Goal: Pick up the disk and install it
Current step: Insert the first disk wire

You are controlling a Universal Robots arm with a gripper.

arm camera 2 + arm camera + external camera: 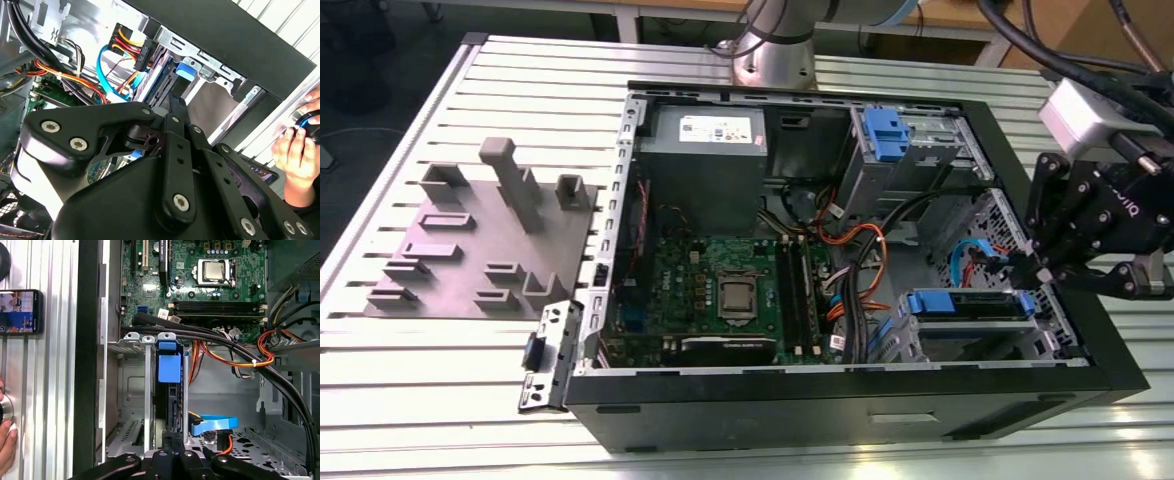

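The disk (970,303) stands on edge in the grey drive cage (961,345) at the open computer case's corner, on the exterior view's right. In the first wrist view it is a dark strip (172,397) in the cage slot, below a blue plastic tab (168,367). The second wrist view shows its blue rail and grey side (159,82). My gripper (1023,268) hangs just beside the cage with its fingers shut together. Its tips (173,436) point at the disk's near end in both wrist views (177,104). I cannot tell whether they touch it.
Orange, black and blue cables (854,250) run past the cage beside the motherboard (720,290). A grey box (707,135) and a second cage with a blue latch (886,135) sit at the case's far side. A grey fixture plate (467,250) lies outside. A hand (295,145) rests on a knob.
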